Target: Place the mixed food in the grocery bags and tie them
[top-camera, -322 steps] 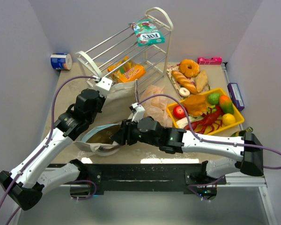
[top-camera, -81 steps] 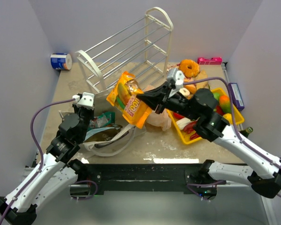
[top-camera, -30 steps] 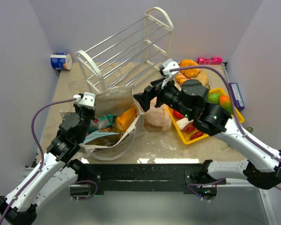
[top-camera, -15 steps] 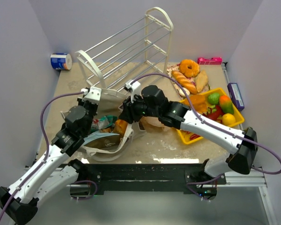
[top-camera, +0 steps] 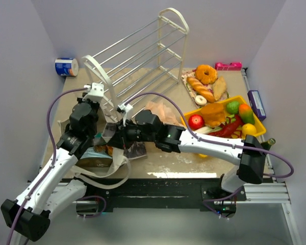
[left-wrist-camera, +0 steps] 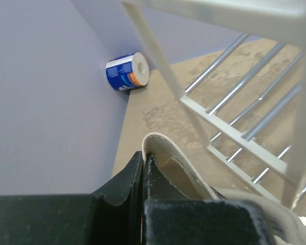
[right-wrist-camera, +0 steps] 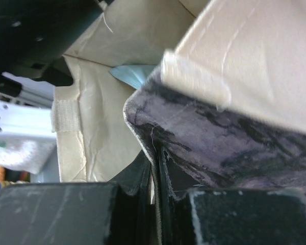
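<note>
Tan tabletop (top-camera: 166, 162): left hand (left-wrist-camera: 144, 159) clamped on the cloth tote (right-wrist-camera: 234, 61) strap, right hand (right-wrist-camera: 157, 159) on its dark-printed edge

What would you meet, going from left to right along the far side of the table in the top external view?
Blue-and-white roll → white wire rack → donut → pink box → purple box.

White arms (top-camera: 43, 176), black joints (top-camera: 83, 118), purple cables (top-camera: 48, 123).
</note>
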Controlling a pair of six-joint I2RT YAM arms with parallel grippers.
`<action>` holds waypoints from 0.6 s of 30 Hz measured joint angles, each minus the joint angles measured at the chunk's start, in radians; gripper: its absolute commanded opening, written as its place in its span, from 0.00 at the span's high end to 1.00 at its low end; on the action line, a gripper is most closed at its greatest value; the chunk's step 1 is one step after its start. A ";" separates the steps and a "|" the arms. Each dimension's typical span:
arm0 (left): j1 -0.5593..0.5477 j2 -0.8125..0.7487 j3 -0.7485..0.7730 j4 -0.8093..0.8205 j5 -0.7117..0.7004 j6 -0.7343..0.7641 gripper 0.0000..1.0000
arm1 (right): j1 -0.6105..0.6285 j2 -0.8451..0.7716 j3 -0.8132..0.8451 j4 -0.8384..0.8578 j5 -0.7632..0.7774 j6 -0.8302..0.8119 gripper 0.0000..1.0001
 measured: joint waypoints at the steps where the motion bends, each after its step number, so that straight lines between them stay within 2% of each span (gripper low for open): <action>1: 0.026 0.003 0.002 -0.001 0.006 0.002 1.00 | 0.003 0.007 -0.003 0.029 0.006 0.018 1.00; 3: 0.058 0.005 0.006 -0.006 0.008 0.001 0.96 | 0.008 0.027 -0.006 0.089 0.026 0.053 1.00; 4: 0.067 0.004 0.012 -0.014 0.008 -0.003 0.80 | 0.010 0.040 -0.006 0.117 0.037 0.068 1.00; 6: 0.077 0.001 0.026 -0.034 0.012 -0.011 0.61 | 0.014 0.066 -0.007 0.169 0.056 0.099 1.00; 7: 0.077 -0.005 0.034 -0.043 0.016 -0.024 0.45 | 0.016 0.080 -0.007 0.196 0.069 0.116 1.00; 8: 0.077 -0.015 0.043 -0.052 0.023 -0.037 0.39 | 0.018 0.095 -0.007 0.222 0.078 0.132 1.00; 12: 0.077 -0.101 0.070 -0.098 0.056 -0.105 0.24 | 0.019 0.141 -0.007 0.319 0.106 0.190 1.00; 18: 0.077 -0.235 0.134 -0.207 0.110 -0.229 0.13 | 0.026 0.238 0.040 0.420 0.115 0.249 1.00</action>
